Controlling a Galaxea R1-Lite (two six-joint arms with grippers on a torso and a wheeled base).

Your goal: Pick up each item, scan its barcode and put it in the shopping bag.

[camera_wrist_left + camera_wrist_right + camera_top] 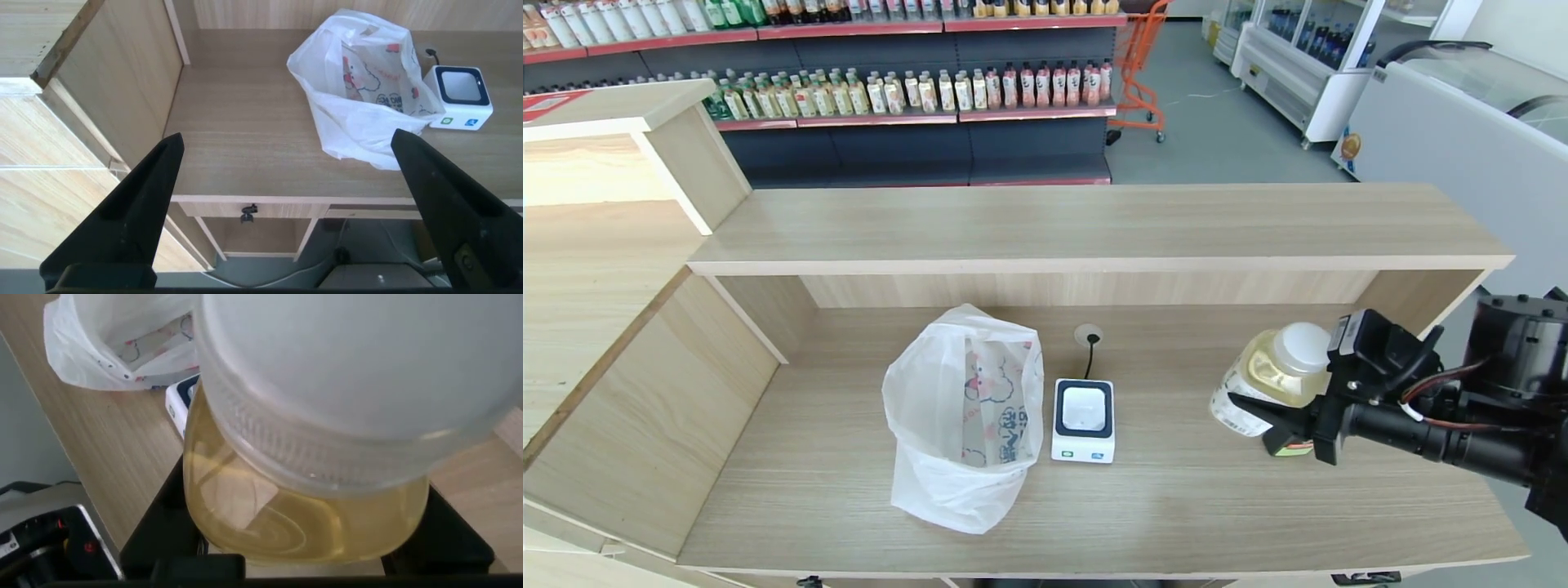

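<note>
Now your right gripper (pixel 1258 394) clamps the bottle (pixel 1284 363) above the bench (pixel 1176 506), right of the scanner (pixel 1084 408); scan step next, swing it over that scanner. Left gripper (pixel 286 212) gapes wide

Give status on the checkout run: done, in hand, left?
Done: nothing seen in the shopping bag yet. In hand: right gripper shut on the bottle, to the right of the scanner, not yet over it. Left: scan and bag it, then the partly hidden green item on the bench by the right gripper. Left gripper open, empty.
</note>
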